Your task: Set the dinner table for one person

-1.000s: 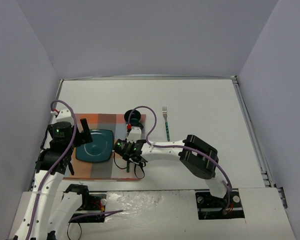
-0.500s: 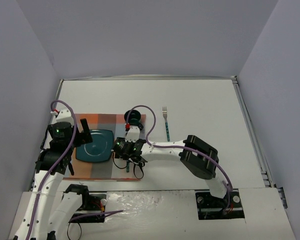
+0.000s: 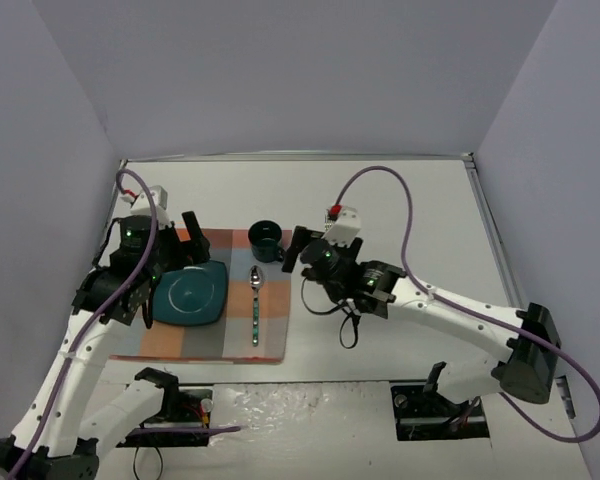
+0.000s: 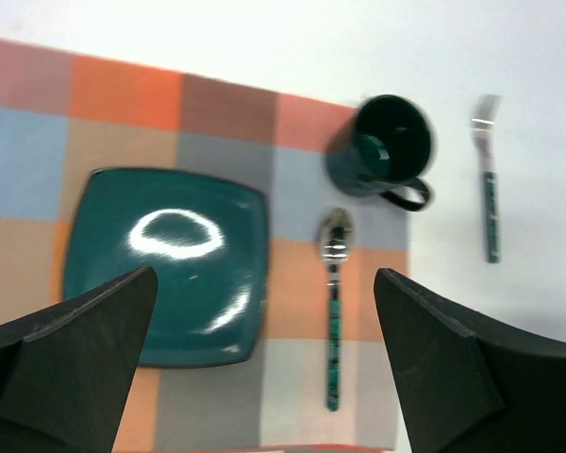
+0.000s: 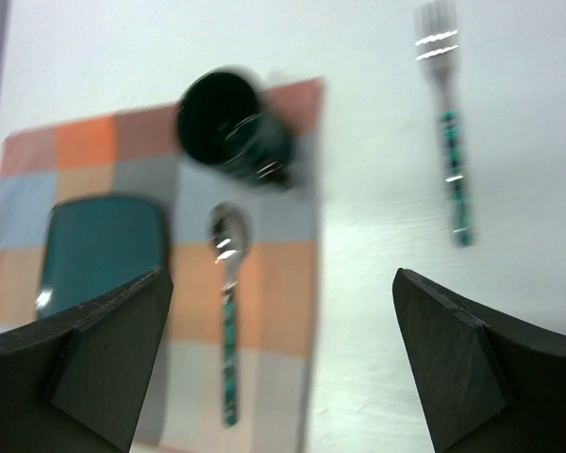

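On the white dinner table lies a checked placemat. On the placemat are a square teal plate, a spoon with a green handle just right of the plate, and a dark green mug at the far right corner. A fork lies on the bare table right of the mug; in the top view the right arm hides it. My left gripper hovers open above the plate's far left. My right gripper hangs open above the placemat's right edge, holding nothing.
Grey walls close in the table on the left, the back and the right. A purple cable loops above the right arm. The arm bases and a foil-covered strip line the near edge.
My right gripper opened and let go of the spoon, which now lies beside the plate. The right arm rose and swung right. The left arm lifted toward the back.
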